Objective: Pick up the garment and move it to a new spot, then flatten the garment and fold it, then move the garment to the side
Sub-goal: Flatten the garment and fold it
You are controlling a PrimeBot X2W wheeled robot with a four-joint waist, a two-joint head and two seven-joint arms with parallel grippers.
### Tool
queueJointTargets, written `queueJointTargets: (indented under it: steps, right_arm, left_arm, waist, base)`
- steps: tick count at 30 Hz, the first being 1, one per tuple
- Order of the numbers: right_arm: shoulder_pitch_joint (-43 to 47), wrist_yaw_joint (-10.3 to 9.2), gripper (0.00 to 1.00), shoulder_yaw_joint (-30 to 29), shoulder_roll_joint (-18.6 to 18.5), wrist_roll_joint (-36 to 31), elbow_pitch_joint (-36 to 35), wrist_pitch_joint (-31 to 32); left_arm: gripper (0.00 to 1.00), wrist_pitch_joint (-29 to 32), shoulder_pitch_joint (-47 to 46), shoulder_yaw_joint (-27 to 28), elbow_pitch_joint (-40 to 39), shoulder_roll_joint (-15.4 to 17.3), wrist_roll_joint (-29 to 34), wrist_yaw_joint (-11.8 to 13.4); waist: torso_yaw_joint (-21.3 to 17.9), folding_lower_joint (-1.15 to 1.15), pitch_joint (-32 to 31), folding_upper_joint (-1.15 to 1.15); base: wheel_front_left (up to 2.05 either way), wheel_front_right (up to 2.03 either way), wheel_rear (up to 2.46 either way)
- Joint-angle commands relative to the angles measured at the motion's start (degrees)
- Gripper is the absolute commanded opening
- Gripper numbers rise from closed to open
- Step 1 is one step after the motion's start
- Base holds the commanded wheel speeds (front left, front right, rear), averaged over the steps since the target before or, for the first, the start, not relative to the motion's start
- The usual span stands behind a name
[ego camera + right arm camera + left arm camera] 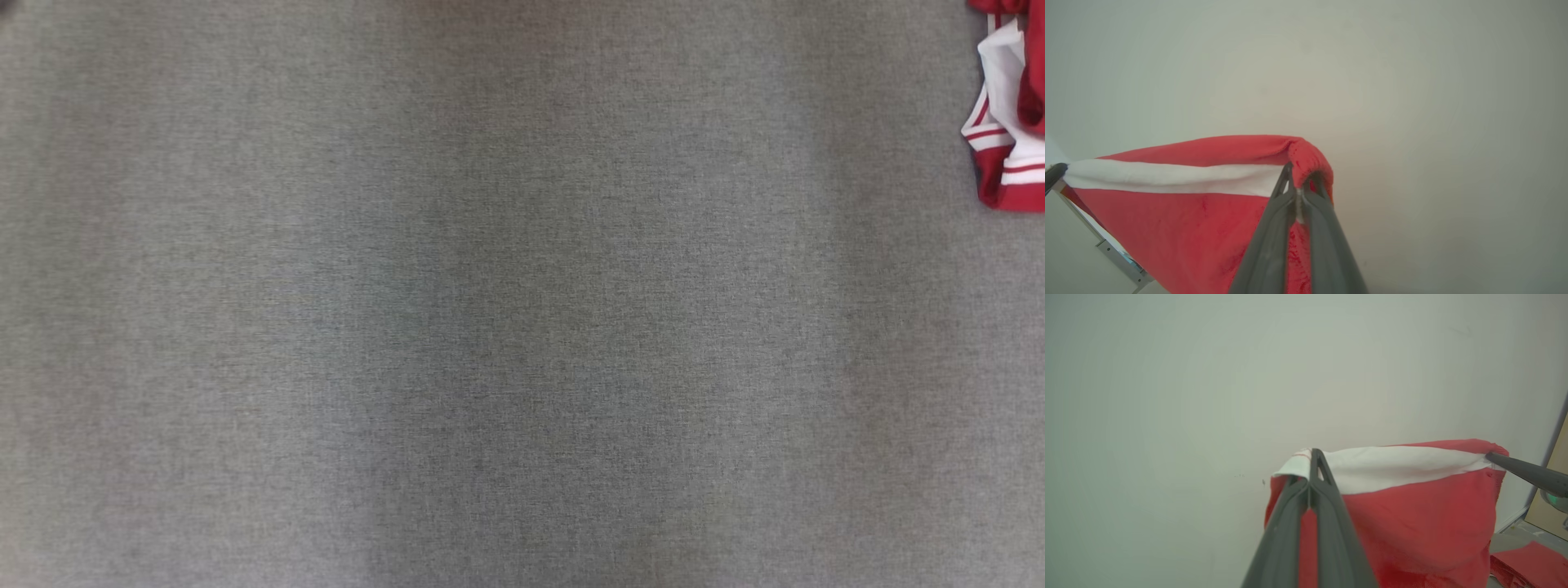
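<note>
The garment point(1412, 522) is red with a white band along its top edge, and it hangs stretched in the air between both grippers. My left gripper point(1312, 465) is shut on one upper corner. My right gripper point(1298, 183) is shut on the other corner of the garment point(1180, 220), where the red cloth bunches over the fingertips. In the left wrist view the right gripper's dark finger point(1523, 471) reaches in from the right edge. In the head view another red and white striped garment point(1008, 122) lies at the upper right corner on the grey table point(490, 327).
A pale wall stands behind the cloth in both wrist views. A brown board point(1553, 494) leans at the right edge of the left wrist view, with more red cloth point(1531, 563) lying low beside it. A metal frame edge point(1106, 245) shows at the lower left of the right wrist view.
</note>
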Motion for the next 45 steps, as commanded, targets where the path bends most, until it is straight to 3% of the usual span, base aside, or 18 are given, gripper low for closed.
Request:
queueJointTargets:
  steps: [1, 12, 17, 22, 25, 35, 45]
  right_arm:
    - [1.57, -0.11, 0.00, 0.51, -0.55, 0.71, -0.56, -0.52]
    - [18.94, -0.10, 0.00, 4.94, -7.64, 6.96, -11.83, -3.84]
    - [29.49, -0.11, 0.00, 6.10, -12.31, 9.29, -18.16, -4.18]
    - [40.63, -0.11, 0.00, 7.92, -14.51, 10.81, -23.83, -5.14]
    - [47.22, -0.11, 0.00, 9.05, -14.16, 11.17, -25.74, -6.31]
    - [65.59, -0.11, 0.00, 11.19, -12.00, 13.02, -25.75, -11.41]
    - [77.30, -0.11, 0.00, 14.07, -14.20, 13.42, -28.76, -14.02]
  left_arm:
    - [0.00, -0.94, 1.78, -0.50, -0.20, 0.03, -0.30, 0.13]
    - [0.00, -7.47, 20.00, -3.46, -8.56, 1.72, -5.59, 0.12]
    - [0.00, -7.89, 31.50, -0.80, -12.89, 2.69, -5.74, 0.80]
    - [0.00, -7.82, 45.60, 5.01, -17.15, 2.04, -3.73, 2.55]
    - [0.00, -7.83, 53.77, 8.63, -19.20, 1.28, -2.18, 3.21]
    - [0.00, -7.85, 75.93, 14.58, -18.26, -1.34, 3.50, 1.52]
    - [0.00, -7.85, 89.80, 19.59, -16.70, -5.83, 10.50, 0.21]
  waist:
    - [0.34, -0.01, -0.44, -0.01]
    - [1.67, -0.01, -6.28, -0.01]
    - [2.39, -0.01, -8.57, -0.01]
    - [2.43, -0.01, -11.20, -0.01]
    - [2.22, -0.01, -12.89, -0.01]
    - [1.24, -0.01, -17.49, -0.01]
    - [0.62, -0.01, -21.78, -0.01]
  base:
    - [0.00, 0.00, 0.00]
    - [0.00, 0.00, 0.00]
    - [0.00, 0.00, 0.00]
    - [0.00, 0.00, 0.00]
    - [0.00, 0.00, 0.00]
    - [0.00, 0.00, 0.00]
    - [0.00, 0.00, 0.00]
